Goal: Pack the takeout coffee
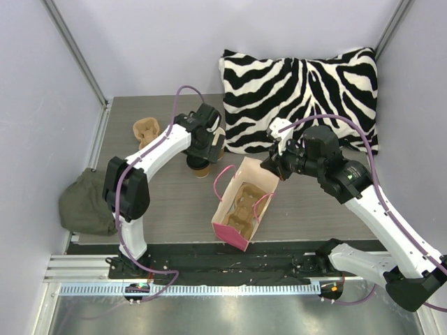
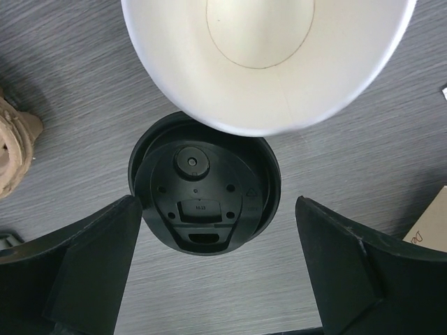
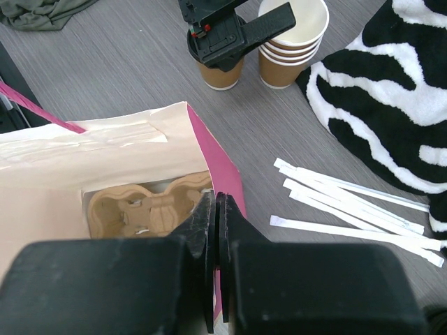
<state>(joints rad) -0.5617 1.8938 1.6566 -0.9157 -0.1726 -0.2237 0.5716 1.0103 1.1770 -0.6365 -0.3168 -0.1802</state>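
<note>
Top external view, left to right. Well to the left of the left claw (image 2: pixel 218 202): a crumpled green cloth (image 1: pixel 85 204), then a tan tray piece (image 1: pixel 145 131), both on the bench (image 1: pixel 174 209). Directly under that claw: a brown cup (image 3: pixel 220 73) capped with a black lid (image 2: pixel 202 192). Fingers spread wide on either side of the lid, apparently touching neither lid nor cup. Just right of it: a stack of cups (image 3: pixel 283 66), white inside. Further right: a pink-sided paper bag (image 1: pixel 230 234) standing open, a pulp tray (image 1: pixel 244 202) lying inside, no cup visible in it. At the bag's far corner: right claw (image 3: pixel 216 202), pressed together, apparently pinching the rim to hold the mouth open. Behind that claw: wrapped straws (image 3: pixel 349 202) and a zebra pillow (image 1: pixel 300 98).

Step in hand, at a guess: lidded cup ready for pickup. Next move calls for lowering around the cup's body below the lid, closing gently, lifting clear, then carrying rightward into a tray well without nudging the stack or the bag wall.
</note>
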